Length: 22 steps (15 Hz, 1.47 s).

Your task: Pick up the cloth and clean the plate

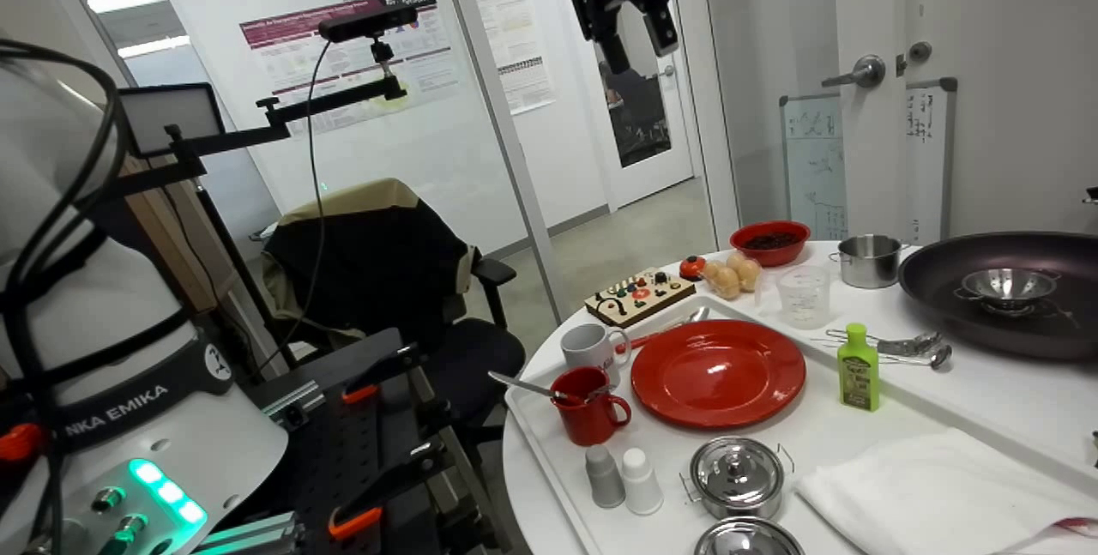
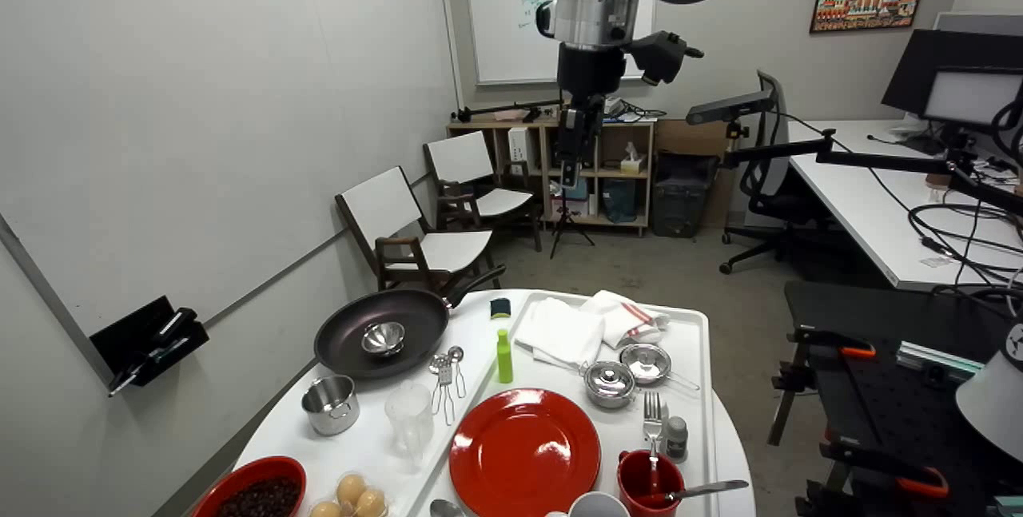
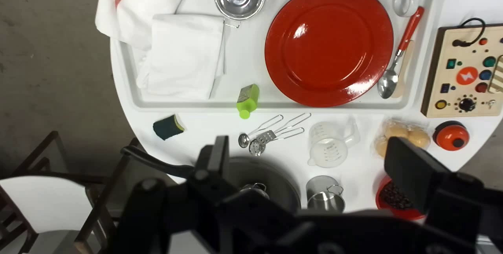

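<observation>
And nothing gripped: the claw (image 1: 639,44) is held high, spread wide; in the wrist view the plain cloth (image 3: 184,55) is seen left of the plate (image 3: 329,46), pickup and wiping seemingly yet to be done.

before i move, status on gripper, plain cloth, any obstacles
Gripper open, empty, high. Plain cloth lying on tray, ungripped. Green bottle upright between cloth and plate, possible snag.

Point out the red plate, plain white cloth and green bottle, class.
Red plate (image 3: 329,45), wrist view: its flat centre.
Plain white cloth (image 3: 184,55), wrist view: its upper face.
Green bottle (image 1: 858,375), in an exterior view: its label.
</observation>
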Each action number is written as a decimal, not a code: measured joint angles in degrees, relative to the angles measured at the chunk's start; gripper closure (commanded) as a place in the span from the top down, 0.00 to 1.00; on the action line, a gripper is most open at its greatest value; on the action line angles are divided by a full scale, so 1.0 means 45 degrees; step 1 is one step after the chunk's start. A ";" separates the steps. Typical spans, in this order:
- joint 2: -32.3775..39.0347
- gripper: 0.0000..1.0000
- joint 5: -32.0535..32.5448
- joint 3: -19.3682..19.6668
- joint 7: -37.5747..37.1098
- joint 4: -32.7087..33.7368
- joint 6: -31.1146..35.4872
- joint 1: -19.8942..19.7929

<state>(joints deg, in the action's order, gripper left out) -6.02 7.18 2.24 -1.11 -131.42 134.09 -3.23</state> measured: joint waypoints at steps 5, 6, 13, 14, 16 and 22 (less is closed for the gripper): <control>0.2541 1.00 -0.0598 0.0219 0.0752 0.1766 0.0150 -0.0115; 0.3054 1.00 -0.0771 0.0219 0.0891 0.2168 0.0151 -0.0150; 0.6223 1.00 -0.2295 0.0185 0.1815 0.4882 0.0119 -0.0777; 0.6596 1.00 -0.2473 0.0177 0.1876 0.5223 0.0099 -0.0927; 0.7303 1.00 -0.2771 0.0171 0.1912 0.5836 0.0016 -0.1236; 0.9195 1.00 -0.3375 0.0177 0.1715 0.7432 -0.0643 -0.2020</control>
<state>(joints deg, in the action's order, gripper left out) 35.36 -8.01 3.03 6.60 -97.98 131.20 -12.32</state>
